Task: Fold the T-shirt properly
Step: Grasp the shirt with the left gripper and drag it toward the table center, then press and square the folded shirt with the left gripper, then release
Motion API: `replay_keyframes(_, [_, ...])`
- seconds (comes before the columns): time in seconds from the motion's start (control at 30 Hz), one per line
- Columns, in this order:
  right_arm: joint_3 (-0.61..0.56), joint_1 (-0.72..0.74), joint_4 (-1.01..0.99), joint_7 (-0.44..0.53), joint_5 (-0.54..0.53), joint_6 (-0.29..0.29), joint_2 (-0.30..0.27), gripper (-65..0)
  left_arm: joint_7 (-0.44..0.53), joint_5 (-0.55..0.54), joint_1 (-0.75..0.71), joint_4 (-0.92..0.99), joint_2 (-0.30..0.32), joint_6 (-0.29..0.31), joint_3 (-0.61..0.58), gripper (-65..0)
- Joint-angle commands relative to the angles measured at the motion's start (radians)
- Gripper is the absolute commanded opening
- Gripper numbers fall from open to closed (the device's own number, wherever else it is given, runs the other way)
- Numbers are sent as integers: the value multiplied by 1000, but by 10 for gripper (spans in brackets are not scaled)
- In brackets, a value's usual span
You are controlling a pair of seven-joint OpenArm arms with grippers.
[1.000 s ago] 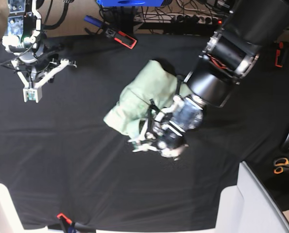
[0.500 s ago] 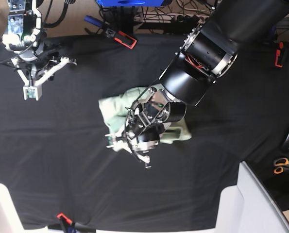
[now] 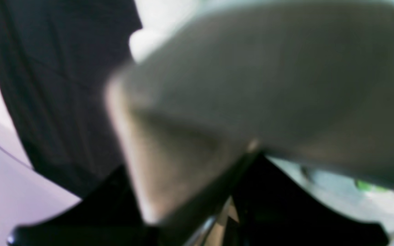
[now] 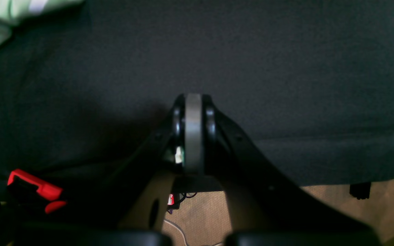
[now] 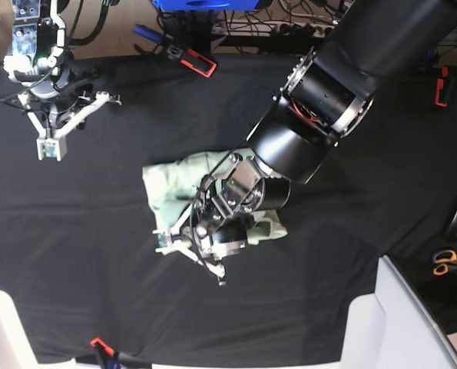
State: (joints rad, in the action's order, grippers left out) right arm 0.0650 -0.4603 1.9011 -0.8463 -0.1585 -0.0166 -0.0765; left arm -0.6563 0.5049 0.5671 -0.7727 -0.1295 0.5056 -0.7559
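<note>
L claw (image 5: 183, 247) clamped, seemingly on T-shirt (image 5: 167, 188) edge, shirt bunched beneath it; R claw (image 5: 50, 147) together, well apart.

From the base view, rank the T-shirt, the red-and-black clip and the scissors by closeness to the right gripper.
From the right gripper, at the table's left:
1. Red-and-black clip, at the top edge.
2. T-shirt, mid-table.
3. Scissors, far right.

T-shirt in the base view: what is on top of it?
The left claw and wrist sit over the T-shirt, hiding its middle. Whether fabric is pinched is hidden.
</note>
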Motion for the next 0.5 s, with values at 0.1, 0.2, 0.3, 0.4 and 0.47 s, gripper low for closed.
replay_keyframes(0.1, [0, 4, 13, 17, 1, -1, -3, -628, 13, 7, 43, -15, -12, -14, -1, -650])
replay_keyframes(0.2, [0, 4, 13, 17, 1, -1, -3, -628, 14, 8, 43, -15, -12, -14, -1, -650])
replay_keyframes(0.3, [0, 4, 13, 17, 1, -1, -3, -628, 16, 8, 41, -15, -12, -14, -1, -650])
replay_keyframes(0.4, [0, 4, 13, 17, 1, -1, -3, -628, 48, 8, 38, -15, -12, -11, -3, -650])
replay_keyframes(0.47, [0, 4, 13, 17, 1, -1, -3, -628, 77, 8, 37, -15, -12, -11, -3, -650])
